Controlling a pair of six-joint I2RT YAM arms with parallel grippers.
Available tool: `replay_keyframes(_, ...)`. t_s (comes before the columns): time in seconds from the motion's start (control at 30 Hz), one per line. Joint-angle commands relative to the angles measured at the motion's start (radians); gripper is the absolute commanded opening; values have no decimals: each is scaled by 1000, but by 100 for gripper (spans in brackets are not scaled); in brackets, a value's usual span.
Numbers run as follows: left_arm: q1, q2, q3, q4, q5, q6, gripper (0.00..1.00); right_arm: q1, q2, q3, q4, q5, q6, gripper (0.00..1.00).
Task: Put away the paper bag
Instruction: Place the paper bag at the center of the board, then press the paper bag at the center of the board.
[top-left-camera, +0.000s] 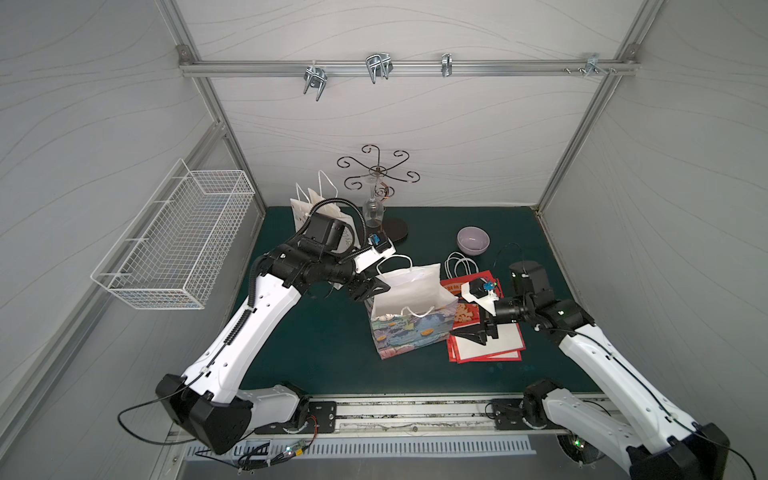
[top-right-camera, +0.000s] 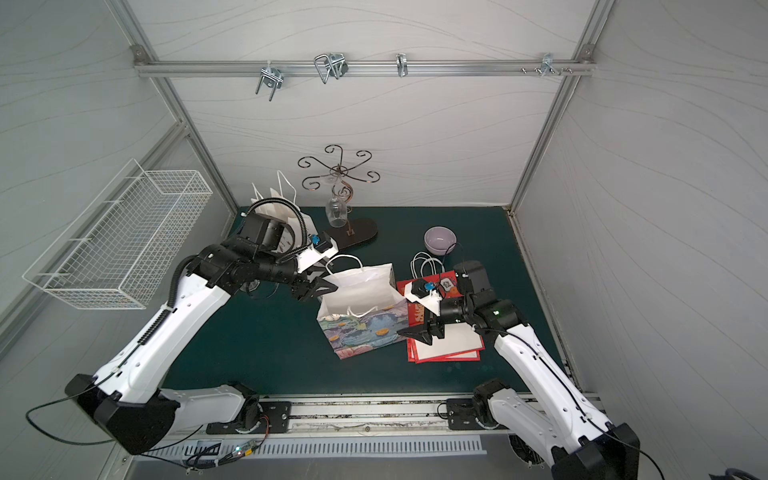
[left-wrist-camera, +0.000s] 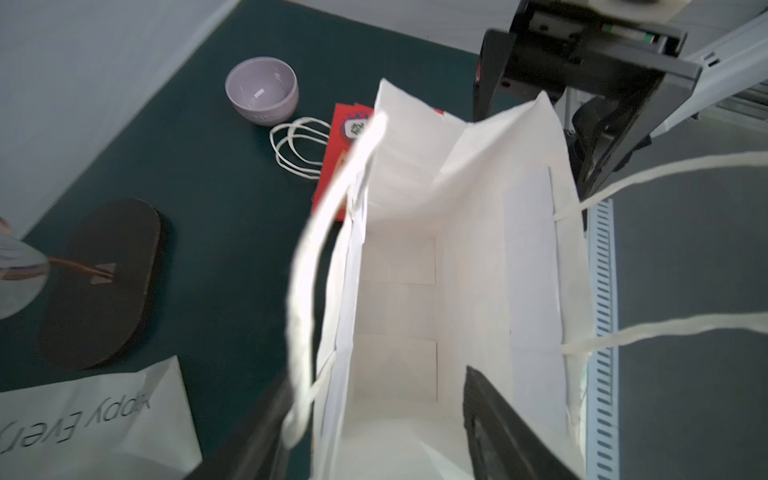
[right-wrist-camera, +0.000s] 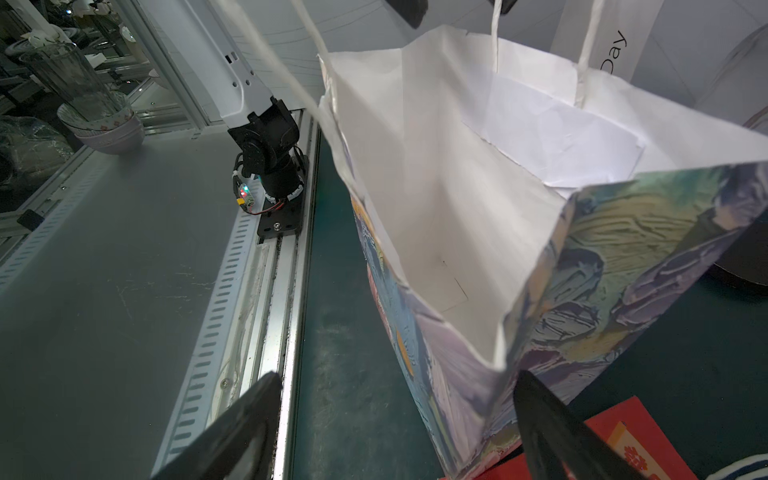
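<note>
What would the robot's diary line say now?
painted bag: standing open | left hand: open at its rim | right hand: open near its corner

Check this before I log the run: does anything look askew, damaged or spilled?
The open floral-print paper bag stands skewed in the middle, its white rim creased and bowed; one bottom corner seems to rest on the flat red paper bags. Nothing spilled.
</note>
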Motion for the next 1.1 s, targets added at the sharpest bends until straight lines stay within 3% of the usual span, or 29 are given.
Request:
replay_keyframes(0.0,7,-126,2,124,-65,-101,69,5,3,-7,19,-19,7,88)
replay_keyframes(0.17,9,-298,-142,237,-360,-402,68,6,10,-15,24,-19,7,87)
replay_keyframes(0.3,9,-374,-259,137,-680,-791,52,5,10,-27,29,-24,16,86)
replay_keyframes(0.37,9,-414,-344,100,-719,-933,46,5,9,-37,32,-13,19,86)
replay_keyframes(0.57,10,-460,-683,281,-427,-1106,30,5,-6,-72,24,47,6,86)
replay_keyframes(0.8,9,-395,-918,605,-195,-1025,23,5,-23,-101,26,47,11,85)
replay_keyframes(0.9,10,-317,-979,750,-122,-1029,22,7,-28,-109,29,42,16,84)
replay_keyframes(1.07,7,-167,-960,818,-72,-1008,18,11,-39,-129,51,37,31,84)
